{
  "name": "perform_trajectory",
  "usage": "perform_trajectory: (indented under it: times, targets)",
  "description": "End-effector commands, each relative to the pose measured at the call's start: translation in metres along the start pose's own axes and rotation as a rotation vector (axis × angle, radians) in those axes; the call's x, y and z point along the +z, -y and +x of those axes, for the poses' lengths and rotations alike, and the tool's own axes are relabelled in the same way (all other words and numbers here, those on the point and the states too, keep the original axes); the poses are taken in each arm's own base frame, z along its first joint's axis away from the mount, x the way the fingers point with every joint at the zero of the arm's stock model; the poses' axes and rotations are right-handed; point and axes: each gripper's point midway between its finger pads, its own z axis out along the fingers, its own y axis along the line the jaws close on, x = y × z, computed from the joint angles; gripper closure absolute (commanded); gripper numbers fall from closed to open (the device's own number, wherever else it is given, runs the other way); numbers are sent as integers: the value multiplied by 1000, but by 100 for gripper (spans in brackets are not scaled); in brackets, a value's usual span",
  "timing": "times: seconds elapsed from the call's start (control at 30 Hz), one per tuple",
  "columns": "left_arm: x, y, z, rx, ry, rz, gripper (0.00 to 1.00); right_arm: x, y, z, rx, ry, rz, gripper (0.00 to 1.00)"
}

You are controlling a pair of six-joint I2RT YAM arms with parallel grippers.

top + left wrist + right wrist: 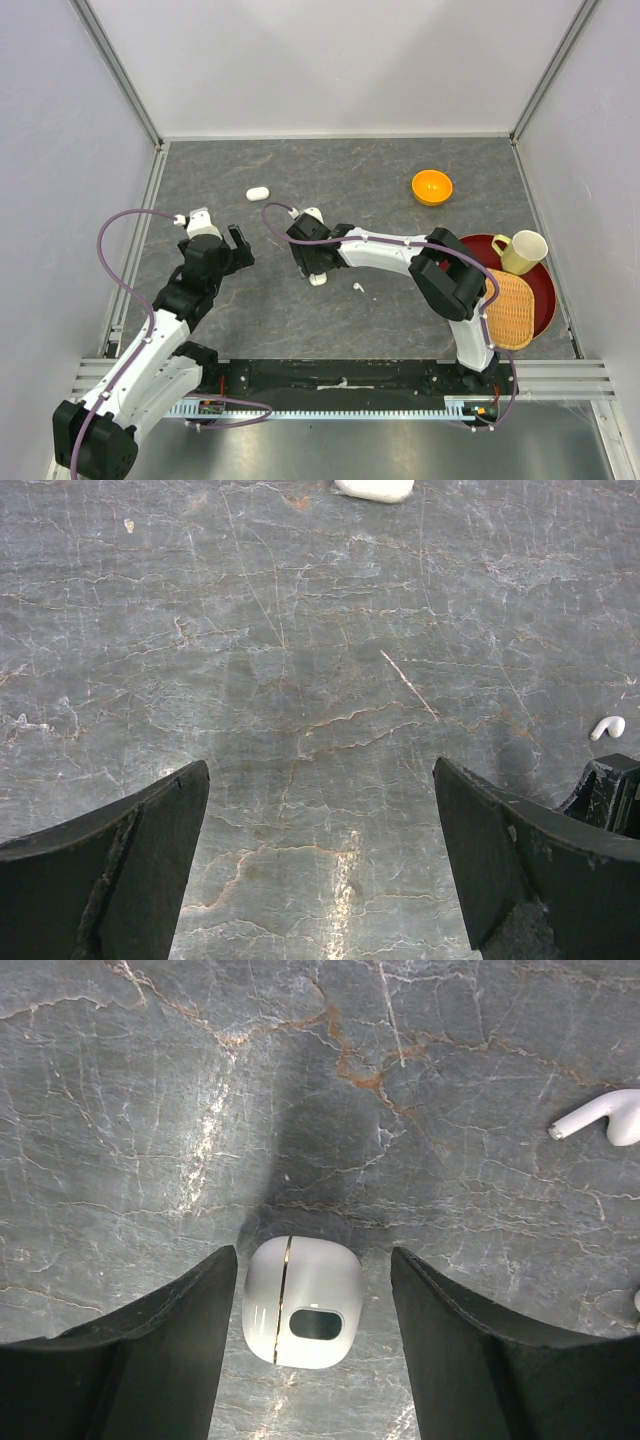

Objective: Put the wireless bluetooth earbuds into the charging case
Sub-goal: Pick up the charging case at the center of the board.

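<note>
Top view, near case [318, 279]: a small white case on the table, right under the right gripper [312, 268].
Top view, earbud [357, 287]: a tiny white bit just to the right of the near case, not touching it.
Top view, far case [258, 193]: a second white case, well apart from the near case, to its left and farther from the arms.
Top view, left gripper [238, 248]: to the left of the near case, over bare table.
Left wrist view, left gripper [320, 765]: fingers spread wide, holding nothing.
Right wrist view, right gripper [313, 1260]: fingers parted, one on each side of the near case [302, 1302]. There is a gap on both sides, so nothing is held.
Right wrist view, lid: it looks shut, so I think it must be opened first.
How the earbud handles: I think it is very light, hard, shiny and slippery, and it could pop out of a pinch. Grip it softly across the fat end.
How the case handles: smooth and round, so it may slide. Hold its flat sides.
Count: two cases. One earbud for sure. A white speck at the edge of the right wrist view may be another, but I cannot tell.
</note>
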Motion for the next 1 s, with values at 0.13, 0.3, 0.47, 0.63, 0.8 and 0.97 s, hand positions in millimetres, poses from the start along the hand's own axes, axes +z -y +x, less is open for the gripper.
perform_trajectory:
  times: [0.13, 0.3, 0.47, 0.63, 0.8, 0.97]
  targets:
    - [0, 4, -8, -43, 36, 16, 0, -17, -3, -13, 28, 44, -3, 34]
    - [0, 4, -9, -44, 37, 16, 0, -17, -6, -12, 22, 41, -8, 35]
    - [0, 4, -8, -45, 34, 19, 0, -13, -6, -8, 18, 25, -10, 36]
    - [0, 5, -8, -44, 36, 21, 0, -9, -6, -6, 15, 17, -7, 36]
    - [0, 5, -9, -46, 37, 22, 0, -5, -7, -3, 10, 8, -6, 38]
    - [0, 5, -9, -46, 37, 22, 0, -3, -6, -2, 8, 3, -4, 38]
